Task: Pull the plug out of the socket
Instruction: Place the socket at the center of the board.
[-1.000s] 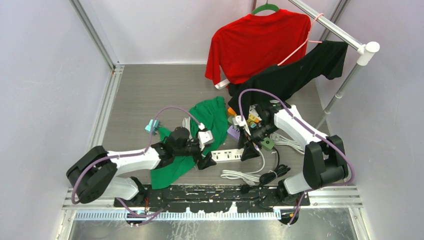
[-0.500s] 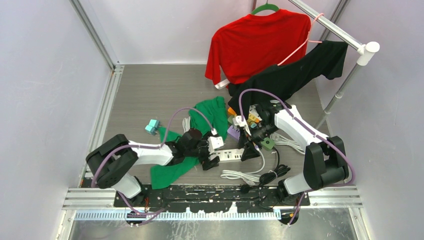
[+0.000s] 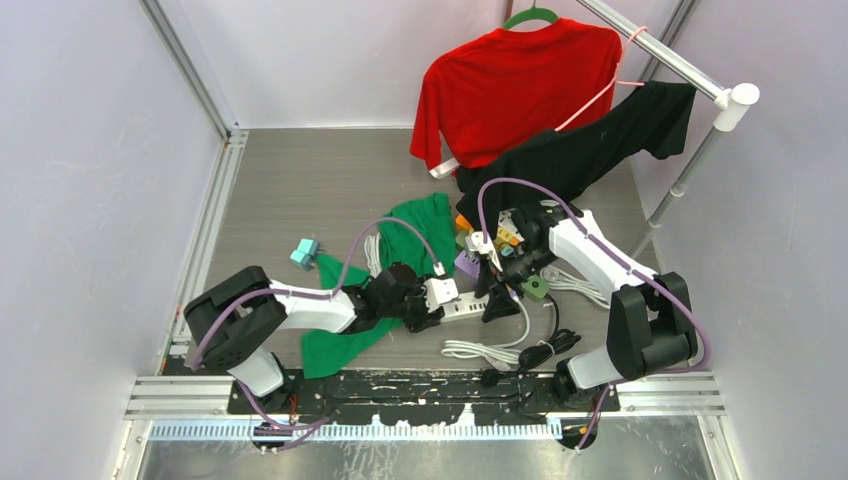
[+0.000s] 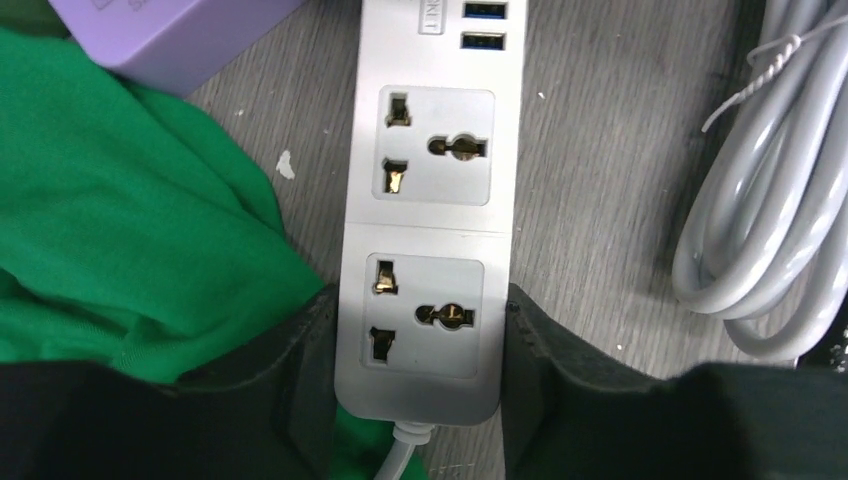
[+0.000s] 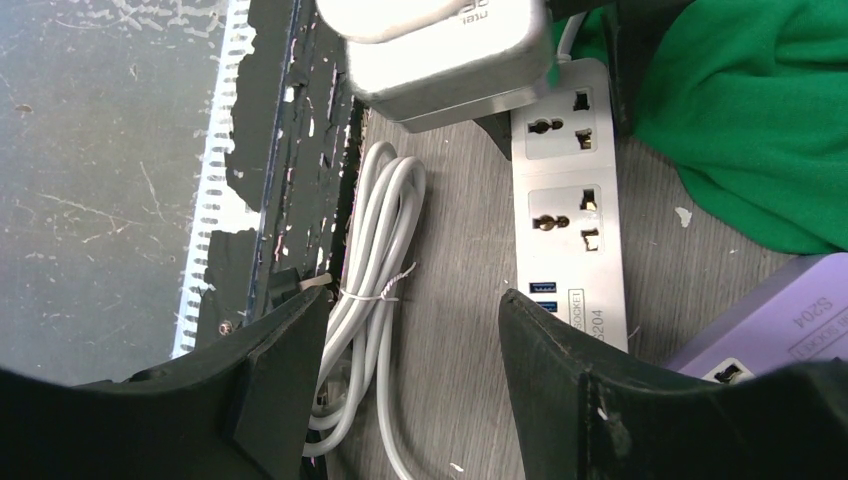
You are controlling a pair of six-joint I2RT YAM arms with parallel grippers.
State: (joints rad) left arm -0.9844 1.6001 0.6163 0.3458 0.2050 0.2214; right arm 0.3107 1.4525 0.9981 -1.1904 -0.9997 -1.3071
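Note:
The socket is a white power strip (image 3: 464, 308) lying flat; two of its outlets and its USB ports (image 4: 485, 25) show, and nothing is plugged into them. A black plug shows in the top view. My left gripper (image 4: 418, 312) is shut on the strip's cable end (image 4: 420, 340), a black finger pressed against each long side. Above the strip's other end (image 5: 572, 225) hangs my right gripper (image 5: 412, 305), open, with only bare table and cable between its fingers. One right finger (image 5: 560, 370) covers part of the strip.
A bundled white cable (image 3: 480, 350) lies between the strip and the arm bases. A green cloth (image 3: 420, 235) lies under the left arm, touching the strip's end. A purple box (image 3: 468, 265) and small coloured blocks (image 3: 536, 287) sit behind the strip. Red (image 3: 510, 80) and black (image 3: 590, 140) shirts hang on a rack.
My left arm has slid right across the green cloth to the strip's cable end, and its jaws have closed onto the strip. The right arm has not moved.

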